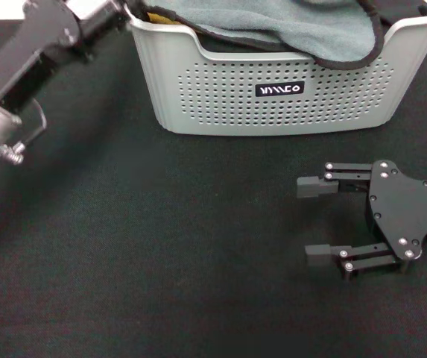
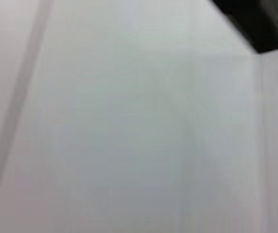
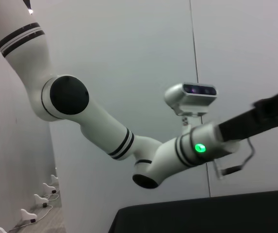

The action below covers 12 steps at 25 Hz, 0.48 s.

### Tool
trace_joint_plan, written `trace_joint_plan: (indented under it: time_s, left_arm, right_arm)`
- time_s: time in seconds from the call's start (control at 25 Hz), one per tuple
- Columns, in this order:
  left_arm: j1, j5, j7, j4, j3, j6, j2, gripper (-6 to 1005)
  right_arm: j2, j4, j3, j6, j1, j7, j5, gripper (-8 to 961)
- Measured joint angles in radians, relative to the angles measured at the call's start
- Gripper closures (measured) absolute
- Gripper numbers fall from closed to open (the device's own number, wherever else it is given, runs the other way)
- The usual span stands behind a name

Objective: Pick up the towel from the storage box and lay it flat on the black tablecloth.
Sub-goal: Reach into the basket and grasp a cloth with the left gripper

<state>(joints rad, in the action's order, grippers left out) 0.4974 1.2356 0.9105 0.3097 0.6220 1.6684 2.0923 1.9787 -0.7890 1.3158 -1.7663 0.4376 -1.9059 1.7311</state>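
Bearing mirrored white lettering: storage box (image 1: 273, 112) label (image 1: 279, 89)

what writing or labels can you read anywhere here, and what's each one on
Small black label on the front wall of the storage box: white lettering, reads roughly "MINICO" but too stylised to be sure.
Apart from a partly visible white label on the right gripper, no other text shows, on the towel, the left gripper, or in the wrist views.

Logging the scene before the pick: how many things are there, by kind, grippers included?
Towel: 1, in the box
Box: 1
Tablecloth: 1
Grippers: 2, right gripper open on the tablecloth, left gripper at the box's rim
Total: 5
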Motion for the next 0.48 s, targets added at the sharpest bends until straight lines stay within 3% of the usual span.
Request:
trace_joint_plan:
  time_s: [0.24, 0.48]
  left_arm:
    - [0.025, -0.070, -0.063, -0.031, 0.005, -0.166, 0.003, 179]
    - [0.027, -0.061, -0.080, -0.041, 0.011, -0.195, 0.003, 211]
  right_arm:
    - [0.012, 0.001, 0.003, 0.000, -0.001, -0.007, -0.017, 186]
    - [0.019, 0.001, 0.000, 0.000, 0.000, -0.008, -0.024, 186]
